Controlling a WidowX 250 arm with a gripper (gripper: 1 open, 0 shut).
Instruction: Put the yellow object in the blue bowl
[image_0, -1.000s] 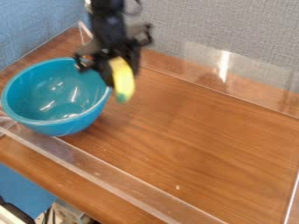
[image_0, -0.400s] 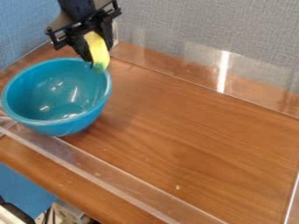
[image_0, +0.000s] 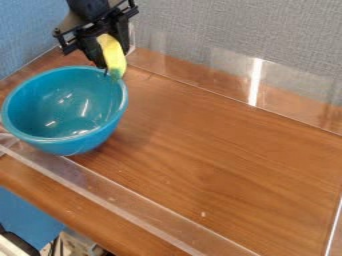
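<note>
The black gripper (image_0: 99, 42) hangs at the far left of the scene, pointing steeply down, its jaws closed on the yellow object (image_0: 114, 59) — a small curved banana-shaped toy that is clamped at its upper end and dangles below the fingers. The toy's lower tip points down and slightly right, and it hangs in the air, resting on nothing. Directly under and a little to the left of it sits the blue bowl (image_0: 40, 125), a large, deep, glossy teal bowl standing upright on the wooden table (image_0: 227, 160) at the left side. The yellow object hovers just above the bowl's far right rim, close to it but apart from it; from this angle it is hard to tell whether the tip lies over the bowl's hollow or just outside the rim. The bowl's inside shows only pale reflections. Clear plastic walls (image_0: 267, 75) run around the table's edges — one along the near side, another standing at the far right — and a grey-blue textured backdrop (image_0: 241, 30) rises behind. The arm above the gripper is cut off by the top edge of the view.
</note>
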